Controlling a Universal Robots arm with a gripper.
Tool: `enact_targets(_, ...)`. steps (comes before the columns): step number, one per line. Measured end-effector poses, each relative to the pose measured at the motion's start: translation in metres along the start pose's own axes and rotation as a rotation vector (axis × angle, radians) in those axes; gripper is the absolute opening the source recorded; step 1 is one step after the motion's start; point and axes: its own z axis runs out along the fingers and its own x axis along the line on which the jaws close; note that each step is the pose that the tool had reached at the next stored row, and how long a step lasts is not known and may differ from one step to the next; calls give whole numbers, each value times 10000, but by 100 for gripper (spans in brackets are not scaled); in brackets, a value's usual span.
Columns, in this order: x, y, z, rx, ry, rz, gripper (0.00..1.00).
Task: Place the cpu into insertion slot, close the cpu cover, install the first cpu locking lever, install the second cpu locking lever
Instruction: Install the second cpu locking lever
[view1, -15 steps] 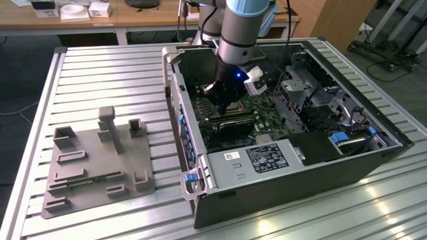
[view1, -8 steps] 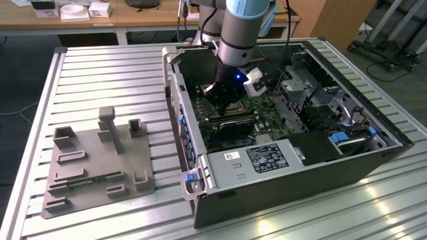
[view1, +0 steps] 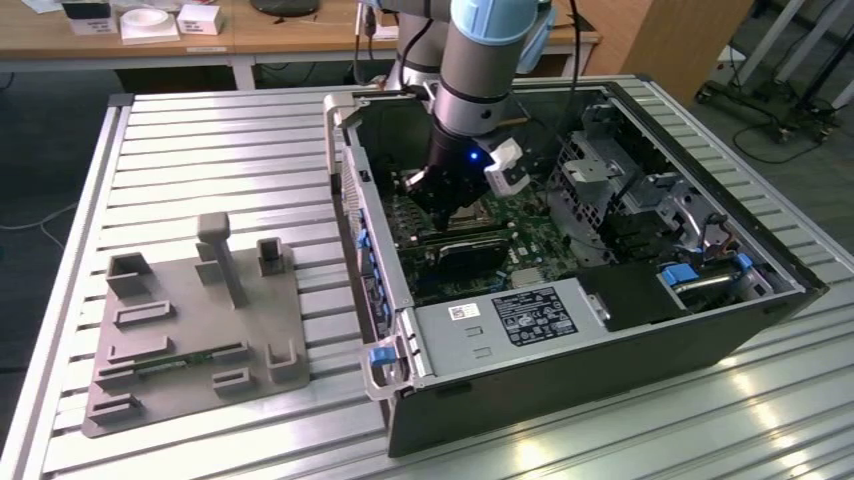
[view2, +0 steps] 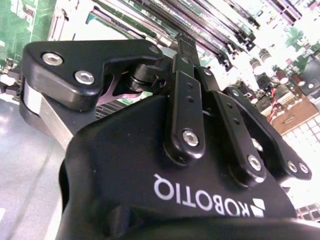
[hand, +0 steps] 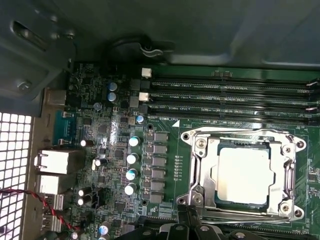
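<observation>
In the first wrist view the cpu (hand: 244, 175) lies flat in the insertion slot (hand: 196, 150) on the green board, pale top face up. The cpu cover (hand: 286, 176) is folded down over it, framing the chip. A thin metal locking lever (hand: 240, 215) runs along one side of the socket. My gripper (hand: 186, 218) is shut, its dark tips right at that lever's end by the socket corner. In the second wrist view the gripper (view2: 182, 44) points at the board. In the exterior view the gripper (view1: 447, 198) reaches down inside the open computer case (view1: 387, 330).
Long memory slots (hand: 230, 92) run beside the socket. Capacitors (hand: 132, 165), rear ports (hand: 52, 162) and a red-black wire (hand: 30, 197) stand further off. In the case are a labelled box (view1: 521, 315) and a drive cage (view1: 627, 190). A grey fixture plate (view1: 200, 320) lies on the slatted table.
</observation>
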Motion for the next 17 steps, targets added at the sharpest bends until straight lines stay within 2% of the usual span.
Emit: enact_targets(17, 12, -1, 21, 0, 1, -6, 10)
